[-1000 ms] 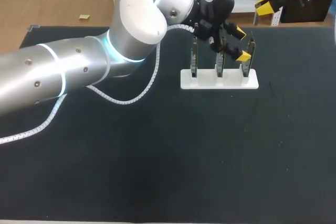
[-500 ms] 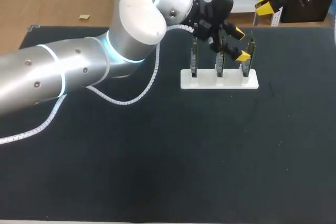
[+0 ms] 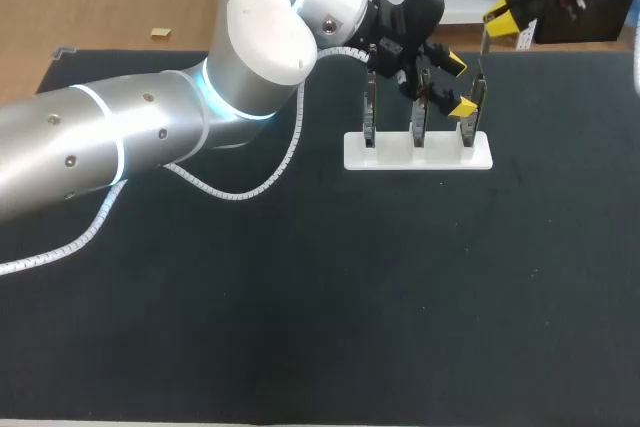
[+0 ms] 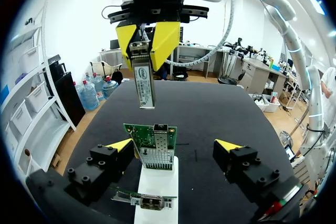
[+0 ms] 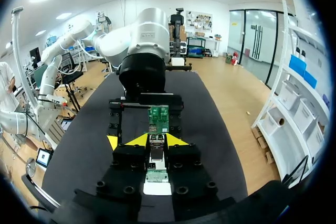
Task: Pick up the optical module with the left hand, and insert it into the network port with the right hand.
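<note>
Three circuit boards [image 3: 419, 127], one optical module [image 4: 143, 85]

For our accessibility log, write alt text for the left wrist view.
Ahead of the left gripper, the right gripper holds a silver module pointing down over the black table, its yellow fingers shut on it. The left gripper's open fingers stand on either side of a green circuit board upright in a white holder.

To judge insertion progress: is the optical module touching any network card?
Apart. The left wrist view shows a strip of table between the optical module and the nearest network card.
</note>
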`<action>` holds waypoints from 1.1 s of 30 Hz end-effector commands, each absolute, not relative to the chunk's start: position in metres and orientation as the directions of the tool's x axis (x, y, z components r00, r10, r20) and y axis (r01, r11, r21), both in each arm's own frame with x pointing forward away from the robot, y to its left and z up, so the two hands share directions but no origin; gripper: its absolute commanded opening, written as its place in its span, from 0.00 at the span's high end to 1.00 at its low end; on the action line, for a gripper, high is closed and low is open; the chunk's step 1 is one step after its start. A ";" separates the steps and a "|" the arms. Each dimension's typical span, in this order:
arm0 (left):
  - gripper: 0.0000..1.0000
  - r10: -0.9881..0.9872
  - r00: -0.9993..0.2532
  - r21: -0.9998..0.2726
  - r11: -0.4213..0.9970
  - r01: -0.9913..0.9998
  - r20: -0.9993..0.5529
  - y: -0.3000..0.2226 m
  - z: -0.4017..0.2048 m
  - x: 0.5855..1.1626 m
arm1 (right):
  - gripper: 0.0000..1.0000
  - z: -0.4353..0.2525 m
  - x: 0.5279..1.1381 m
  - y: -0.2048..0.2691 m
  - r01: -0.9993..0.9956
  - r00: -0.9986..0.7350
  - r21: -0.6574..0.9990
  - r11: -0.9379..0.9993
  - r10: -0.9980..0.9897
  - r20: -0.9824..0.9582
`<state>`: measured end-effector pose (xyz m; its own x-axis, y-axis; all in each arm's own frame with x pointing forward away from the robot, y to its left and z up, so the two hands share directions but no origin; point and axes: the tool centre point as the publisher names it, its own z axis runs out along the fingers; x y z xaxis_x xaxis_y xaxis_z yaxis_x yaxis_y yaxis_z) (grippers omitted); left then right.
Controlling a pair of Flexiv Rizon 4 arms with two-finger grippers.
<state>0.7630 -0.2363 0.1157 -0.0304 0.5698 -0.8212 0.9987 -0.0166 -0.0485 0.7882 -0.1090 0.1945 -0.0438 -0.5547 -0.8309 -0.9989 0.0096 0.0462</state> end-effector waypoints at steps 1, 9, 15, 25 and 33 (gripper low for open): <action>0.00 0.574 -0.032 -0.051 -0.016 0.999 -0.819 -0.237 0.116 0.764 | 1.00 0.194 0.789 -0.109 -0.999 -0.044 0.048 0.007 -0.554 -0.831; 0.00 0.574 -0.032 -0.051 -0.016 0.999 -0.819 -0.237 0.116 0.764 | 1.00 0.192 0.782 -0.111 -0.998 -0.056 0.058 0.014 -0.546 -0.836; 0.00 0.574 -0.032 -0.051 -0.016 0.999 -0.819 -0.237 0.116 0.764 | 1.00 0.188 0.776 -0.114 -0.997 -0.068 0.068 0.020 -0.542 -0.838; 0.00 0.574 -0.032 -0.051 -0.016 0.999 -0.819 -0.237 0.116 0.764 | 1.00 0.187 0.774 -0.112 -0.998 -0.063 0.063 0.019 -0.545 -0.836; 0.00 0.574 -0.032 -0.051 -0.016 0.999 -0.819 -0.237 0.116 0.764 | 1.00 0.186 0.773 -0.112 -0.998 -0.062 0.061 0.021 -0.543 -0.837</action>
